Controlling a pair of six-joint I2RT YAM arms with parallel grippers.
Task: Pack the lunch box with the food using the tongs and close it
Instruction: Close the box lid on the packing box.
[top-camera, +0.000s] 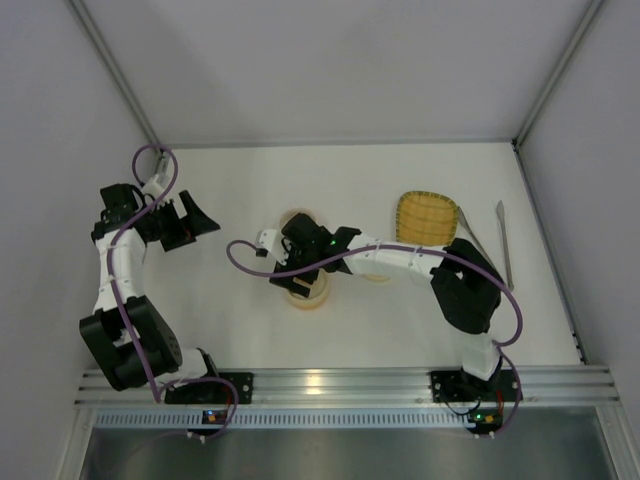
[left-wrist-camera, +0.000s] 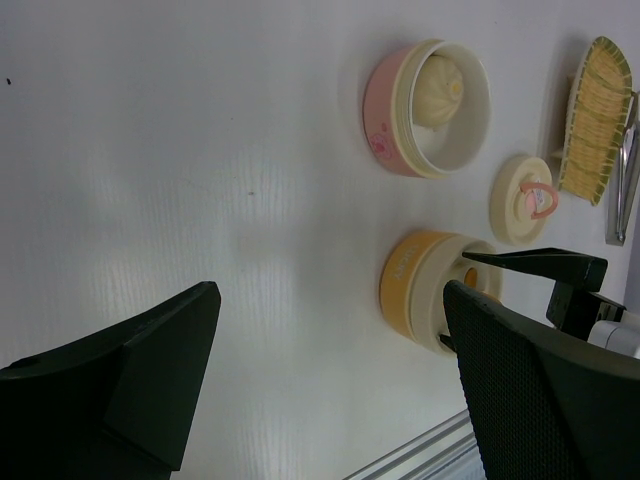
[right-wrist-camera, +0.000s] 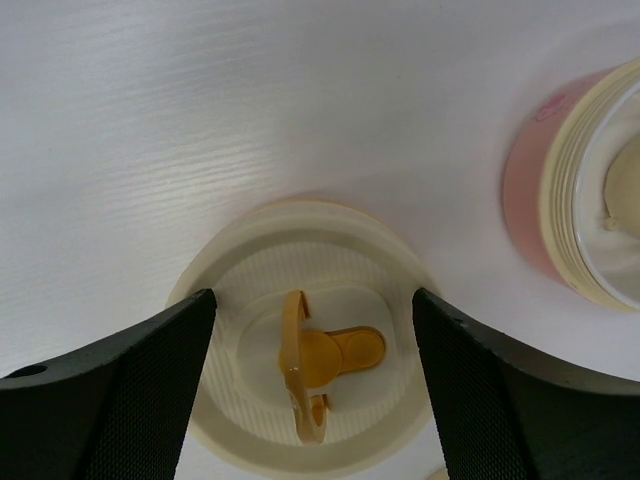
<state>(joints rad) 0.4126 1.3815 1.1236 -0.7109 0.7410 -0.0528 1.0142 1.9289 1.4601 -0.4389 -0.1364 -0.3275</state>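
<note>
One released right end effector (right-wrist-camera: 312, 294) straddles the orange-tabbed lid (right-wrist-camera: 250, 280); closing off-centre could skid it away.

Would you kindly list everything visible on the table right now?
Round pink bowl: one, table centre.
Pale cream bun: one, inside it.
Round orange bowl: one, beside the pink.
Cream round orange-handled lid: one, by the pink bowl.
Cream round pink-handled lid: one, beside the tray.
Yellow woven tray: one, green-edged, right.
Grey metal tongs: one, right of tray.
Left gripper: one, black, open, empty.
Right gripper: one, black, open, straddling orange-handled lid.
</note>
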